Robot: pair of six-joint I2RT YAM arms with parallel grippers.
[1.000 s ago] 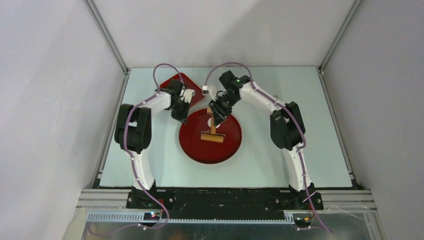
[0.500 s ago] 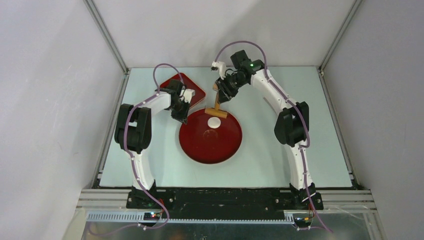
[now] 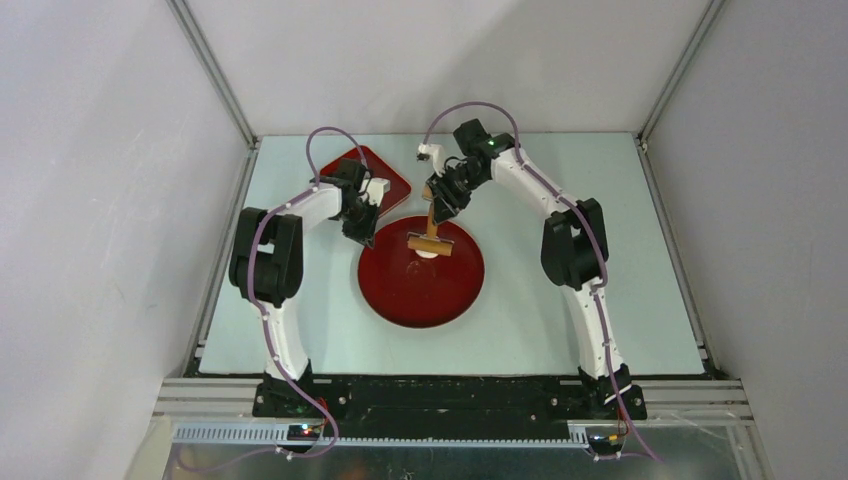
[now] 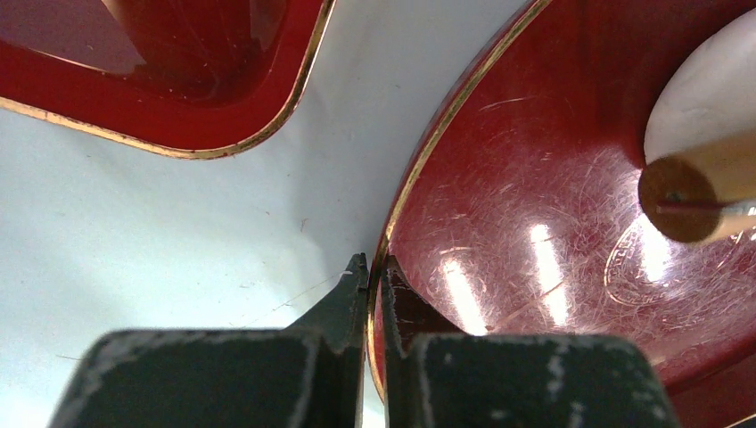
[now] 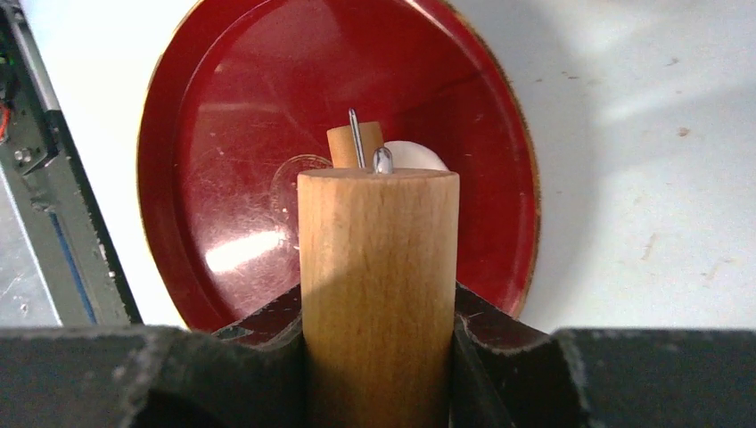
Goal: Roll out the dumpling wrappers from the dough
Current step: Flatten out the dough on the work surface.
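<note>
Right wrist view: right gripper (image 5: 378,308) clamps the wooden roller (image 5: 378,241), its head over the dumpling wrapper (image 5: 417,156) on the round red plate (image 5: 223,134); left gripper (image 4: 373,281) pinches the plate's rim.

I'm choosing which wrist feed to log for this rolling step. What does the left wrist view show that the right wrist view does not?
Only the left wrist view: the left fingers shut on the gold rim of the round red plate, and the rounded-square red tray beside it. Only the right wrist view: the right fingers clamped on the thick handle of the wooden roller, and almost the plate's whole outline. Both: the plate, the small white dough disc and the roller's barrel by it.
</note>
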